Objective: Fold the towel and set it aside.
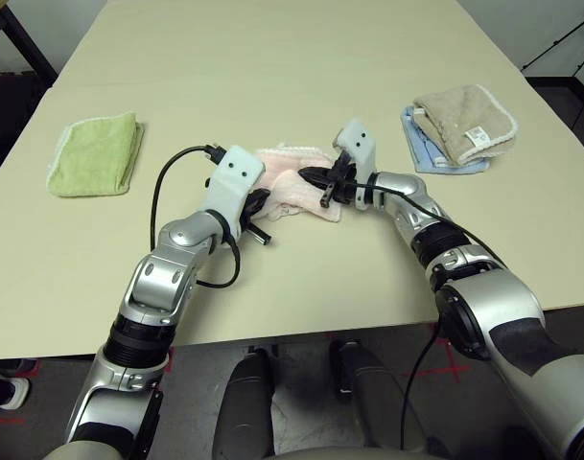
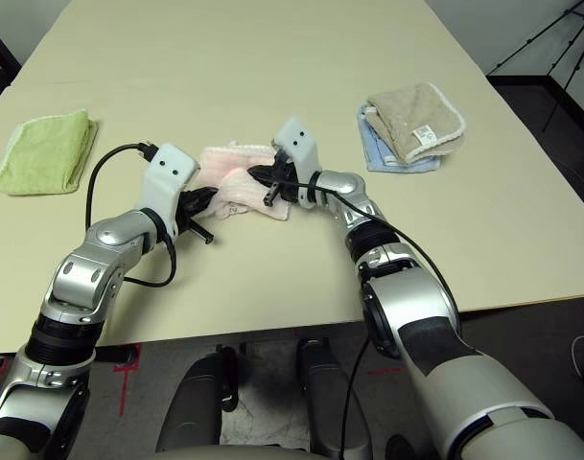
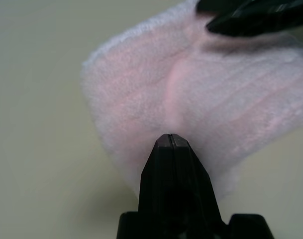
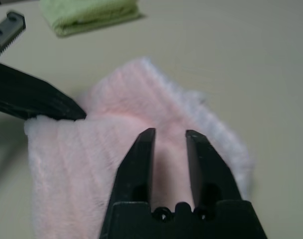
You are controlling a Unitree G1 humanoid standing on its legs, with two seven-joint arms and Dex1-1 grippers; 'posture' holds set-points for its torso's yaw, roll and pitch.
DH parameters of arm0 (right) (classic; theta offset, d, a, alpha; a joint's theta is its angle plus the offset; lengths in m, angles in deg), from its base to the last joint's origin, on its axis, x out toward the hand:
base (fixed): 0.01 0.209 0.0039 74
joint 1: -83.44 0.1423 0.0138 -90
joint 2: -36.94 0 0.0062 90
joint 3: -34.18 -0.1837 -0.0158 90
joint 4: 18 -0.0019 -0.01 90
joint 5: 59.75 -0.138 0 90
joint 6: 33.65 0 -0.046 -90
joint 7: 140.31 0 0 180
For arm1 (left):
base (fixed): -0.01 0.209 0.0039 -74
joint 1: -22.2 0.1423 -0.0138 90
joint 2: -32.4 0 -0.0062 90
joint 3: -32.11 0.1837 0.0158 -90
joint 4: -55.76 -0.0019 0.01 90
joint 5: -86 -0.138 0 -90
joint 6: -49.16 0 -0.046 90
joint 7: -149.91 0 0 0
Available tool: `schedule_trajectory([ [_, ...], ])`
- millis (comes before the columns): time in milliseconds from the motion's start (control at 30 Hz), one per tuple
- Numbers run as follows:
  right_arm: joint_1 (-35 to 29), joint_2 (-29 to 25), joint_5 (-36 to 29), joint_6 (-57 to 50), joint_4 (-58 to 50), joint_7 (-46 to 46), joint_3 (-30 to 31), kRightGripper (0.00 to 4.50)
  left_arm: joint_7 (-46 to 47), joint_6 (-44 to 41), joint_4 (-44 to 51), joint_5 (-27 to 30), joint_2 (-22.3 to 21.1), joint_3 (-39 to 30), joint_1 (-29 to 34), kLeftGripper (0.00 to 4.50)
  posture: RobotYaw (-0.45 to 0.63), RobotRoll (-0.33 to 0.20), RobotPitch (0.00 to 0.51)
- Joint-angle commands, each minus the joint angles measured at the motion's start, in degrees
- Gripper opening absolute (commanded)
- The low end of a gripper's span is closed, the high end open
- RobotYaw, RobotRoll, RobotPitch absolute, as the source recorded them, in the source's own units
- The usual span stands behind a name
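**Q:** Where is the towel, and what are your fingers doing?

**A:** The pink towel (image 1: pixel 296 187) lies bunched mid-table between my hands. My left gripper (image 3: pixel 172 142) is shut at its left edge, with no cloth between the fingers. My right gripper (image 4: pixel 170 135) has its fingers parted above the cloth, grasping nothing.

**Q:** How will it handle?

**A:** Light, soft and limp, I'd judge. It's ribbed terry with fuzzy white edging, so it drapes and sags rather than holding shape. Best pinched at corners or along the edging, lifted evenly so the fold doesn't slump.
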Motion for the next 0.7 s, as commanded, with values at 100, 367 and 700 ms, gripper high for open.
schedule_trajectory([
  [100, 0.46, -0.95, -0.92, -1.65, -1.78, 0.53, -0.94, 3.67, -0.59, 0.67, -1.19, 0.83, -0.59, -2.64, -4.43, 0.98, -0.03, 0.000, 0.189],
  [367, 1.37, 3.62, 1.44, 0.30, 3.58, 4.14, 0.51, 4.50, -1.61, 10.07, -13.06, -2.97, -0.45, 0.67, -9.26, 4.10, -0.02, 0.000, 0.183],
  [700, -2.49, 2.28, -1.58, -2.74, -6.14, 1.32, -0.62, 4.50, 0.20, 6.58, -5.30, 2.14, 2.34, -6.44, -6.37, 4.48, -0.02, 0.000, 0.184],
])
